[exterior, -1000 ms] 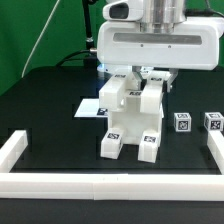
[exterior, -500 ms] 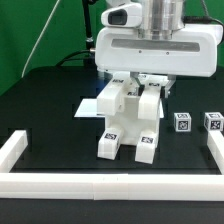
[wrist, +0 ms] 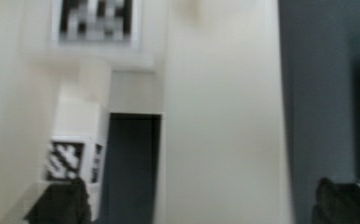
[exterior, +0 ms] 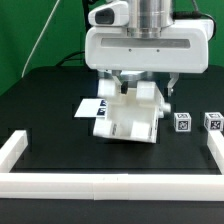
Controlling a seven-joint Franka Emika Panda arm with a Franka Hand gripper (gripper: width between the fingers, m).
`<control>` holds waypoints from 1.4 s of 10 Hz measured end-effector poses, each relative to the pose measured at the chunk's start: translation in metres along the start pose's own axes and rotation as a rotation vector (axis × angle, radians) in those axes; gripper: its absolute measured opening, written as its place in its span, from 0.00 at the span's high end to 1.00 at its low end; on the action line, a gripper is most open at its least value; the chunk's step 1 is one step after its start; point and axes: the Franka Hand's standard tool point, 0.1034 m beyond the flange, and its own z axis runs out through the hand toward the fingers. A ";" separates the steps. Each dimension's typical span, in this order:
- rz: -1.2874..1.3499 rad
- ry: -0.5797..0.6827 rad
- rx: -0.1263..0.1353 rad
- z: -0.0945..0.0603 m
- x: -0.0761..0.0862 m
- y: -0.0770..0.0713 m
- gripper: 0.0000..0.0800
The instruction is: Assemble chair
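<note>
White plastic chair (exterior: 130, 115) lies tilted on the black table (exterior: 50, 110), its back edge over the marker board (exterior: 88, 106). Right above it hangs the gripper (exterior: 142, 88), its fingers (exterior: 172, 84) spread wide on either side and gripping nothing. A tagged block (exterior: 183, 122) and a second block (exterior: 213, 122) sit close together at the exterior view's right. White rails (exterior: 100, 182) border the table.

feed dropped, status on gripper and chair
Gripper open, jaws astride the top. Chunky white plastic chair assembly on black table, partly over flat white marker board. Two small tagged white blocks aside, exterior view's right.
</note>
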 end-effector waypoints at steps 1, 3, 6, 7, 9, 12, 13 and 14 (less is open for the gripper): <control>-0.001 0.001 0.000 0.000 0.000 0.000 0.19; 0.002 0.002 -0.002 0.000 0.000 -0.001 0.19; 0.002 0.022 0.005 -0.028 0.002 -0.007 0.19; 0.008 0.017 0.015 -0.039 0.000 -0.005 0.19; 0.007 0.027 0.034 -0.057 -0.002 0.001 0.19; -0.013 0.041 0.028 -0.047 -0.006 0.024 0.19; -0.011 0.043 0.026 -0.046 -0.006 0.023 0.19; -0.012 0.042 0.026 -0.046 -0.006 0.023 0.19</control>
